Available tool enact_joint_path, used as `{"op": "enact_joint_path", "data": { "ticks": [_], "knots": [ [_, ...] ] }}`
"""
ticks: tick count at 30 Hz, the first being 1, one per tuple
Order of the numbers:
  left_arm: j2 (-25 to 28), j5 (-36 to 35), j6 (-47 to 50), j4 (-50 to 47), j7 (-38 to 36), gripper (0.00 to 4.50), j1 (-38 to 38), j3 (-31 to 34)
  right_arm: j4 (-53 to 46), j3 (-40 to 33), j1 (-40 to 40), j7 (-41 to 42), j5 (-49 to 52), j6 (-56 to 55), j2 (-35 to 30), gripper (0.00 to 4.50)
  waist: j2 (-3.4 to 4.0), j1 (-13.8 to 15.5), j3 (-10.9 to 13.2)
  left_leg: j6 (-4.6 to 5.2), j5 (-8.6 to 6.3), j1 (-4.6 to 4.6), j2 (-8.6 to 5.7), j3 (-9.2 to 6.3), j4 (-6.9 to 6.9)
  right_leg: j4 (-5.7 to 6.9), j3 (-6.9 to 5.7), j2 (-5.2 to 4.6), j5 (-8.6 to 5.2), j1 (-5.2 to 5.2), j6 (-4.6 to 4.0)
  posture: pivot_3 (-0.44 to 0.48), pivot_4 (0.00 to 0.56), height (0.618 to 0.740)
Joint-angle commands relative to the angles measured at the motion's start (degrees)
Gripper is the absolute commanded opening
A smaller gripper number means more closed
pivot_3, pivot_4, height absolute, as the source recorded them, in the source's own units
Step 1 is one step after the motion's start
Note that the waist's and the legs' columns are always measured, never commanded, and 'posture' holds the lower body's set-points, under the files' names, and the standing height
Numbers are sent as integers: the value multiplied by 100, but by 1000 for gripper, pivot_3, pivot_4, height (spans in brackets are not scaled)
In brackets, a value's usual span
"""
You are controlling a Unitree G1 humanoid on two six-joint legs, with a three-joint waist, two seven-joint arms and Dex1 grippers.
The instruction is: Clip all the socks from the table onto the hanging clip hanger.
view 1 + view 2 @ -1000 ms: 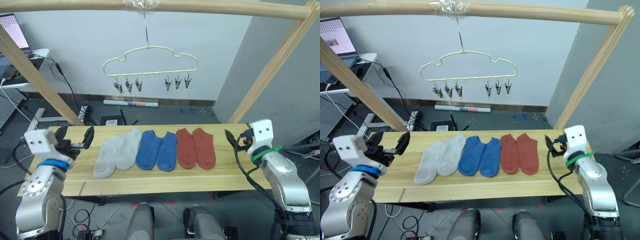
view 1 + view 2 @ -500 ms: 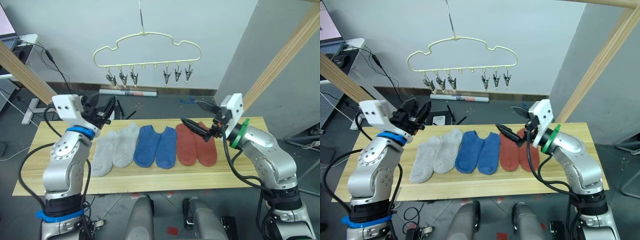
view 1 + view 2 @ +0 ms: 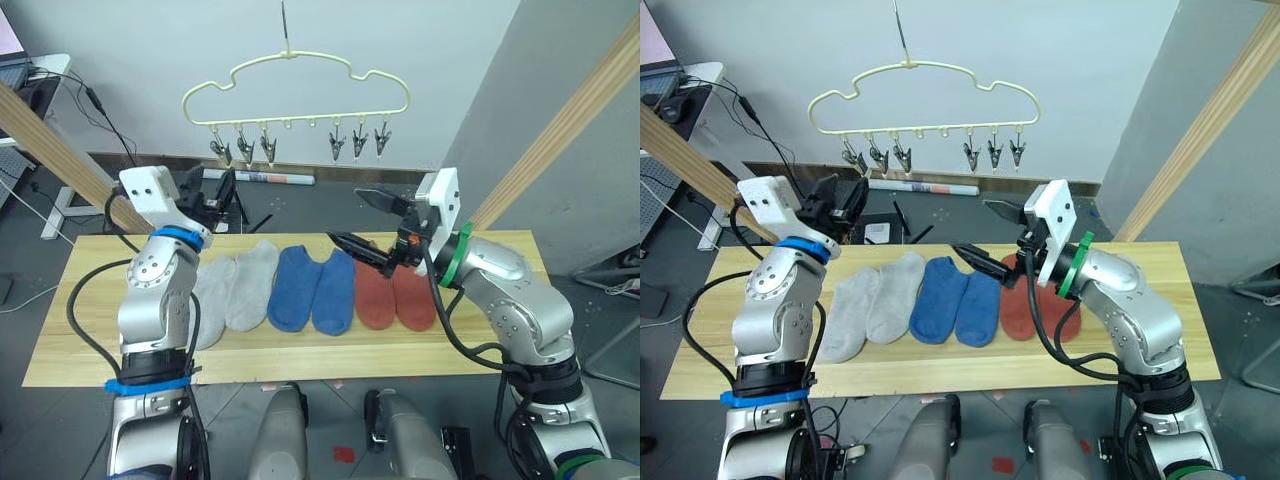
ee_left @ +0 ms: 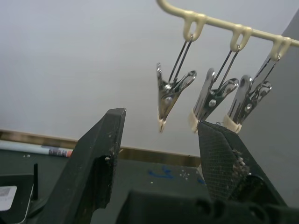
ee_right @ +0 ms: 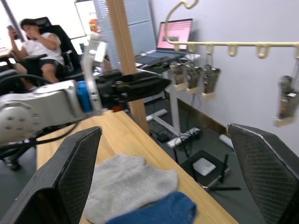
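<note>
**Both arms raised over the table; no sock taken yet**

Since the frame half a second ago, the left gripper (image 3: 212,192) has risen from the table's back edge toward the left group of clips, and the right gripper (image 3: 362,222) has swung inward and up, from above the red socks to above the gap between the blue and red pairs. A second ago both grippers sat low at the table ends.

**Finger state.** The right gripper is spread wide, the left partly open; both carry nothing. In the left wrist view the two black fingers (image 4: 98,154) frame the clips (image 4: 170,95) with clear space between. In the right wrist view the fingers (image 5: 70,172) stand far apart.

**Position of the work.** Six socks lie flat in a row on the table (image 3: 90,330): the grey pair (image 3: 232,293) at the robot's left, the blue pair (image 3: 308,290) in the middle, the red pair (image 3: 392,297) at the right. None touches a finger. The right gripper hovers above the blue-red boundary, apart from the cloth. The clip hanger (image 3: 295,85) hangs above and behind the row, all six clips empty.

**Handling.**
- The socks are judged light, soft and limp; each will fold and droop when lifted.
- Knit cloth offers good grip and is not fragile.
- Recommended hold: pinch the cuff edge, leaving a free margin of cloth for the clip to bite.
- The clips swing freely on the wire; expect them to give way when pushed.
</note>
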Motion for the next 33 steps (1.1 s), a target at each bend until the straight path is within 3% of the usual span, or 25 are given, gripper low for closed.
{"op": "enact_joint_path", "data": {
  "ticks": [1,9,33],
  "knots": [
    [0,73,-288,126,-95,2716,-242,-25,-331,-40,-160,-32,180,3,50,4500,0,-3,7,0,0,-1,0,0,0,0,0,0,0,-1,0,164,360,740],
    [11,283,-692,669,-82,2716,-660,-68,-444,-51,-246,-181,286,151,105,4500,-5,-7,30,-3,1,-8,0,-1,-2,-2,-3,-1,0,-7,0,157,365,740],
    [104,484,-1120,1172,-112,2716,-989,-43,-514,-159,-333,-442,542,374,129,4500,-4,-16,41,-6,3,-13,1,-4,-4,-5,-8,-2,-3,-10,5,158,370,740]
  ]
}}
